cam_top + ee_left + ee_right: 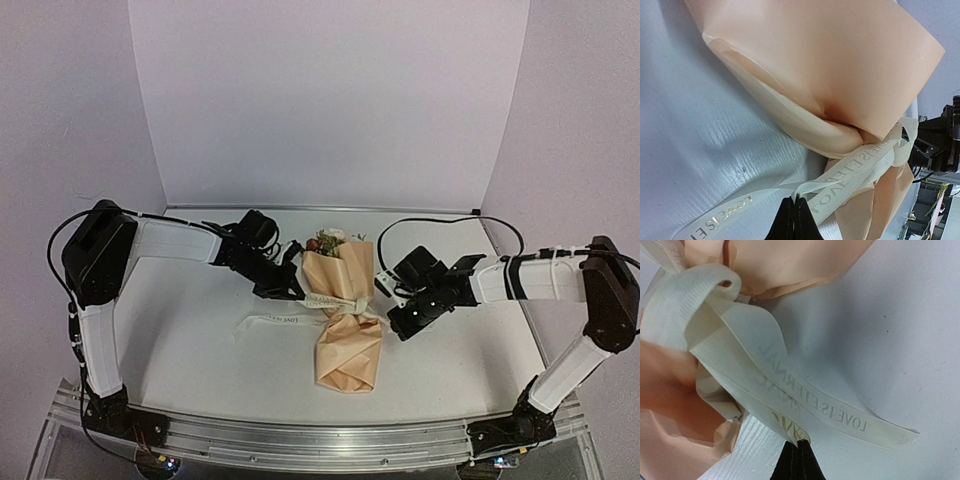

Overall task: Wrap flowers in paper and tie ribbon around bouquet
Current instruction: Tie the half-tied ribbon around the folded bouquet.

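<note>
The bouquet (345, 300) lies in the middle of the table. Its flowers (328, 241) point to the far side, and the tan paper (348, 355) is pinched in at the waist. The cream ribbon (275, 321) is knotted round that waist, with one tail trailing to the left. My left gripper (298, 293) is on the bouquet's left, shut on a strand of ribbon (860, 165) just beside the paper (830, 65). My right gripper (391, 318) is on the bouquet's right, shut on a ribbon (805, 400) loop. A lettered tail lies loose on the table beside that loop.
White table (200, 340) with white walls behind and at the sides. The right arm's black cable (440, 222) arcs over the far right of the table. An aluminium rail (320, 440) runs along the near edge.
</note>
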Controlling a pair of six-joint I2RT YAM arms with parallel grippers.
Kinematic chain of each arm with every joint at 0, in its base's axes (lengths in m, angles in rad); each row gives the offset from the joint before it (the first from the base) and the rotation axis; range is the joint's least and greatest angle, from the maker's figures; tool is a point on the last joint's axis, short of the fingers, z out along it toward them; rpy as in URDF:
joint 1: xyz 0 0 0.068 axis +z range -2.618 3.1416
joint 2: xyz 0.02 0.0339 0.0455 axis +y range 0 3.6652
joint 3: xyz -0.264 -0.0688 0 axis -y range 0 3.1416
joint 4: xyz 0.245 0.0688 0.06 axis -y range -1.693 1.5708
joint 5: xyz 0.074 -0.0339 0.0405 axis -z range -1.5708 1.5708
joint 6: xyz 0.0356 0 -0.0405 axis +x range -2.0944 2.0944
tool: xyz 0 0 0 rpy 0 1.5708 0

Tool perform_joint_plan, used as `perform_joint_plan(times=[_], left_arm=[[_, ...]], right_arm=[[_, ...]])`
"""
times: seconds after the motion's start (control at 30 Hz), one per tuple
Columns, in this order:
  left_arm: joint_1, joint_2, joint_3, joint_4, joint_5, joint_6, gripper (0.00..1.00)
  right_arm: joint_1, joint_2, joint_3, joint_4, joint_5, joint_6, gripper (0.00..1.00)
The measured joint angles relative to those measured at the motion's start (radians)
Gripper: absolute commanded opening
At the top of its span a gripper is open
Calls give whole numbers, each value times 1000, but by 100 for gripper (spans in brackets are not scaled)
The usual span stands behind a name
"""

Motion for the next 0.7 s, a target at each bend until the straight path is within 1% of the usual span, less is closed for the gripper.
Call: perform_joint_plan(times=[0.1,0.23,0.4,0.7], left_arm=[[11,-6,-9,-3,-1,4,0],[18,-6,-10,-2,1,15,0],[18,-6,-10,-2,1,18,0],[20,-7,-10,-3,0,18,0]], right_arm=[[23,0,-13,5,15,11,0],[29,-5,-33,9,79,-2,0],[27,-30,-37,11,142,-47,0],[27,-62,-40,25,207,-130,0]])
